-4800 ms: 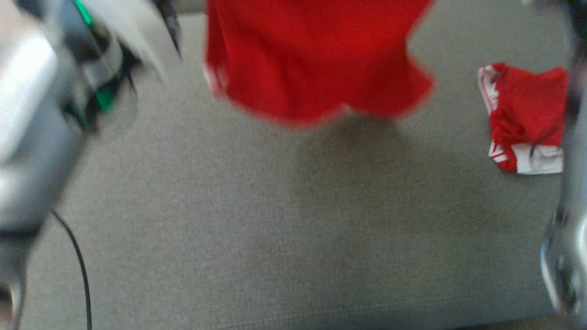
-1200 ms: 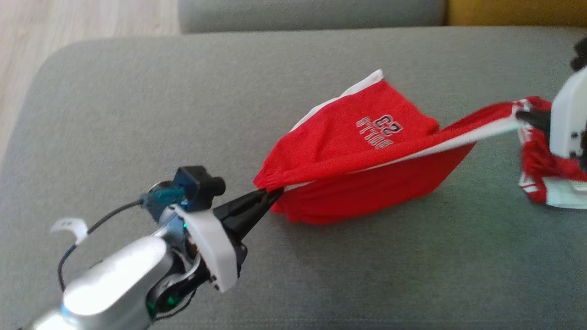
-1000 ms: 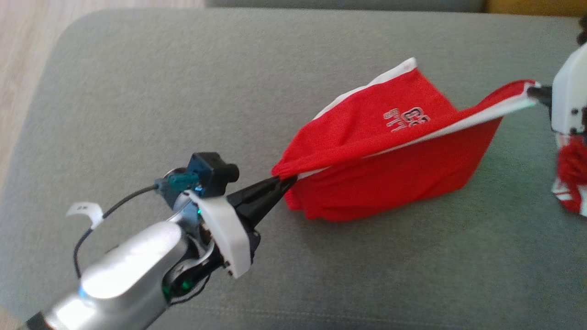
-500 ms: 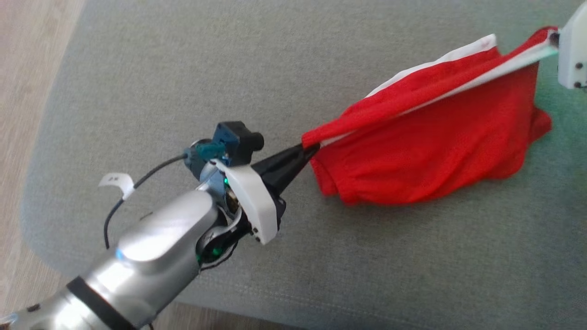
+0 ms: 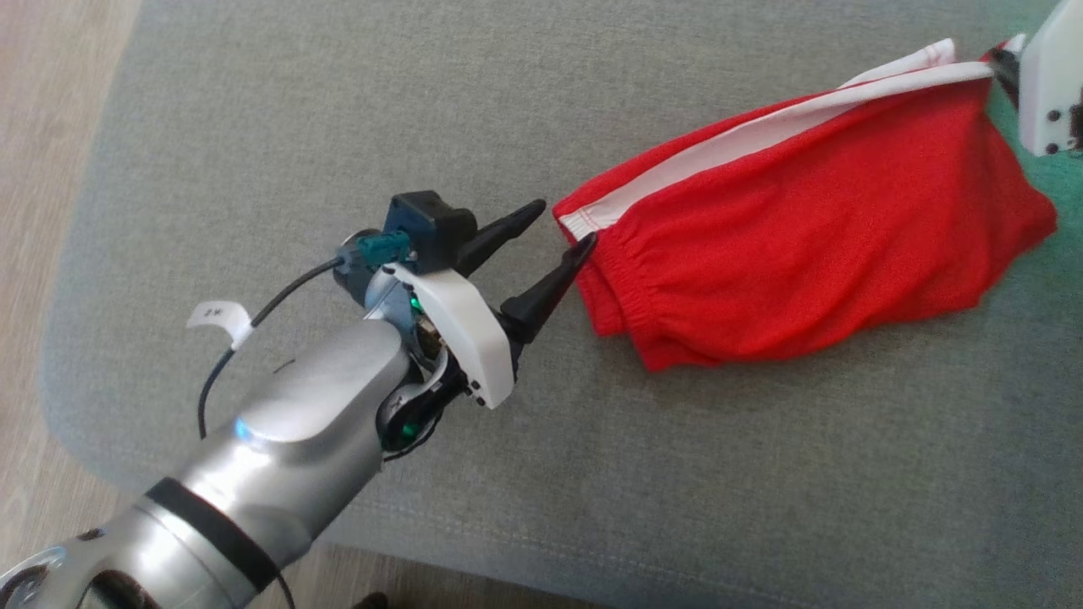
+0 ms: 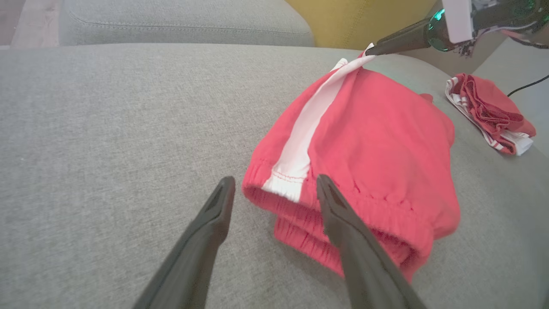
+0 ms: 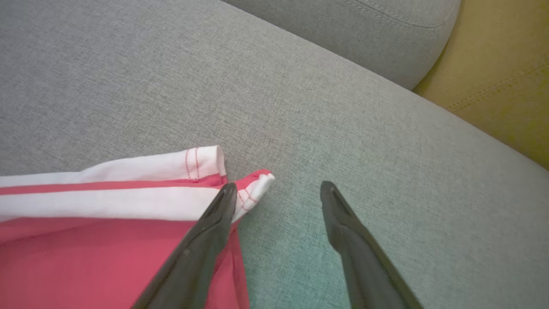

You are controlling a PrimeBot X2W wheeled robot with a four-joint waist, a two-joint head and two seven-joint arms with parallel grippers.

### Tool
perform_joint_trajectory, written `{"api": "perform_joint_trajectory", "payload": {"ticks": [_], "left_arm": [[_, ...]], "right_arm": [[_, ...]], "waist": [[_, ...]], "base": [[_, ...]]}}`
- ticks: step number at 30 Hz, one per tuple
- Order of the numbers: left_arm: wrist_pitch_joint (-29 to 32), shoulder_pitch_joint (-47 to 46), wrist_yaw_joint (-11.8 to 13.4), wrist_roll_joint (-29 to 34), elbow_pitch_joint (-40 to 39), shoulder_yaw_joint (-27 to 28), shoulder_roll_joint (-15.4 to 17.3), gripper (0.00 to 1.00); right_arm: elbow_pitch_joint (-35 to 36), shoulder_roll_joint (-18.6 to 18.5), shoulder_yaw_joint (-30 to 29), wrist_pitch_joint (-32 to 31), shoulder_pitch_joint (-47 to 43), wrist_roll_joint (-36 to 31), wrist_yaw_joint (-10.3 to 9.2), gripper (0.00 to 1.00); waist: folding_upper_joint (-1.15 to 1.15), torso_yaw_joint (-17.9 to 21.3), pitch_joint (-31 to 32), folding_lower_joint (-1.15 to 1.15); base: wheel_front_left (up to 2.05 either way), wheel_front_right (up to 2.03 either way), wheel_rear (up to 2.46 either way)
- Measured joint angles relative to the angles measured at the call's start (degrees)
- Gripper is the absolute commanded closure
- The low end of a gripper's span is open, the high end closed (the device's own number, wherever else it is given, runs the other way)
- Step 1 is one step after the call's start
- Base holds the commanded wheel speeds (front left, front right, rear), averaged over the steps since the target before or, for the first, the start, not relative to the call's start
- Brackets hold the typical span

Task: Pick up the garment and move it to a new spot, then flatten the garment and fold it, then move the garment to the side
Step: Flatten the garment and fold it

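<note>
Left hand (image 5: 565, 224) and right hand (image 7: 279, 185) opened; garment (image 5: 804, 254) stretches between, waistband leftward.

L arm stretched fwd w/ left tool (image 5: 565, 223) fingers spread wide, right tool (image 7: 279, 185) fingers likewise apart, gripping nothing.

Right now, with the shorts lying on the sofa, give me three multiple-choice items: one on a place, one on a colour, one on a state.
1. The red shorts lie on: A) wooden floor B) grey cushion C) yellow chair.
2. The stripe down their side is: A) black B) blue C) white.
3. The left gripper is: A) shut on the hem B) open, holding nothing C) lifting the shorts.
Answers: 1 B, grey fabric surrounds them; 2 C, the band along them is white; 3 B, its jaws stand apart at the waistband.
</note>
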State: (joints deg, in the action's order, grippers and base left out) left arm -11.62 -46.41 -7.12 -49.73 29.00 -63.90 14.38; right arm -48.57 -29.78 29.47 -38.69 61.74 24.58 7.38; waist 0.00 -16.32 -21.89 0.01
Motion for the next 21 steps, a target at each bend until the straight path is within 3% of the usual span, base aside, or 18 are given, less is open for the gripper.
{"api": "perform_joint_trajectory", "payload": {"ticks": [9,16,21], "left_arm": [[-2.20,0.40,1.03,0.21,2.87,3.70,-0.12,0.00],[-2.61,3.91,4.30,0.15,1.62,9.79,2.37,0.00],[-2.67,9.81,8.54,2.88,-4.10,19.92,3.32,0.00]], "right_arm": [[-4.53,1.46,0.43,10.02,-0.09,-0.85,0.00,0.00],[-4.57,3.80,-0.20,21.70,-2.01,1.43,0.00,0.00],[-1.89,4.94,-0.48,31.38,-8.12,4.28,0.00,0.00]], "waist": [[0.00,2.39,2.51,0.00],[0.00,5.87,6.13,0.00],[0.00,9.85,9.71,-0.01]], "base": [[0.00,0.00,0.00],[0.00,0.00,0.00],[0.00,0.00,0.00]]}}
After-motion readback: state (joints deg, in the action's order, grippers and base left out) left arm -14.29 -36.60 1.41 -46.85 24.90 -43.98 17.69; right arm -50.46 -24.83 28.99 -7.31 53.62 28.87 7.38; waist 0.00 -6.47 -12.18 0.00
